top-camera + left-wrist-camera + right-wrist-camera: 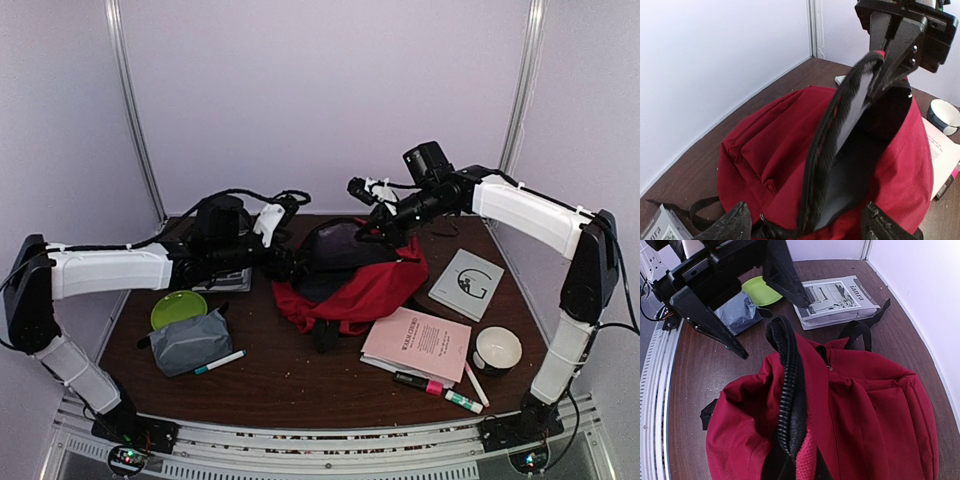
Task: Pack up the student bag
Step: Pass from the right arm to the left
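The student bag (350,290) is clamped at its rim by the right gripper (880,54); the left gripper (805,225), at nine o'clock, is spread apart.

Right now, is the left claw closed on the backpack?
No, the left claw stands wide open, fingers apart, either side of the zipper edge of the backpack.

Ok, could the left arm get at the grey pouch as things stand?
Probably yes. The left gripper is open and empty, and the grey pouch lies uncovered on that arm's side of the table; it would only need to swing back from the student bag.
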You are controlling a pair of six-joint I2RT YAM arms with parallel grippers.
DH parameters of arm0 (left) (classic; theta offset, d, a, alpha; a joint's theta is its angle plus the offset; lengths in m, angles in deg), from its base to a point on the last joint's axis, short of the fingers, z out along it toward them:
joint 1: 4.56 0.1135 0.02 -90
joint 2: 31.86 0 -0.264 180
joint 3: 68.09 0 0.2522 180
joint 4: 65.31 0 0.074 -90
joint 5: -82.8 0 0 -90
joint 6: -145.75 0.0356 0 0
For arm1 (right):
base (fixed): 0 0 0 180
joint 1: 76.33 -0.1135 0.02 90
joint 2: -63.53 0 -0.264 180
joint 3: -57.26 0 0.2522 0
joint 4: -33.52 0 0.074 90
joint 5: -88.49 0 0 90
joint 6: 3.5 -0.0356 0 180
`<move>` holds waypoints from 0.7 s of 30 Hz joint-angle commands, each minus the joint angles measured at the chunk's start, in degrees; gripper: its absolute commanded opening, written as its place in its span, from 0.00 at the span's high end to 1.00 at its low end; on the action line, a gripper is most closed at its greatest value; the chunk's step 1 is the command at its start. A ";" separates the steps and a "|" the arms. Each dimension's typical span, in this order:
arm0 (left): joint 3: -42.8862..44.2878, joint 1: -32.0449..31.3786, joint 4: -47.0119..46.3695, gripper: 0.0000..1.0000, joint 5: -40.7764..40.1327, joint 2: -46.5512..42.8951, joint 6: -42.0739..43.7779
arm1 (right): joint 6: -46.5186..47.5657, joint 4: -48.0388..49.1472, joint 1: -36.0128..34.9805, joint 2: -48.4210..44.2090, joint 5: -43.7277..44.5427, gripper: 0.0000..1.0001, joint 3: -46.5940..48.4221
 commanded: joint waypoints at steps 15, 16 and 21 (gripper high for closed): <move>13.66 -0.70 -4.97 0.96 1.87 12.98 8.30 | -3.57 4.01 2.80 -4.04 -0.05 1.00 -2.43; 16.00 -0.61 -2.23 1.00 -0.10 13.45 9.15 | -5.00 5.27 2.93 -4.21 2.32 1.00 -3.22; 26.69 1.51 6.38 1.00 -10.48 15.22 7.59 | -5.06 0.90 3.02 -6.01 4.08 0.79 -4.54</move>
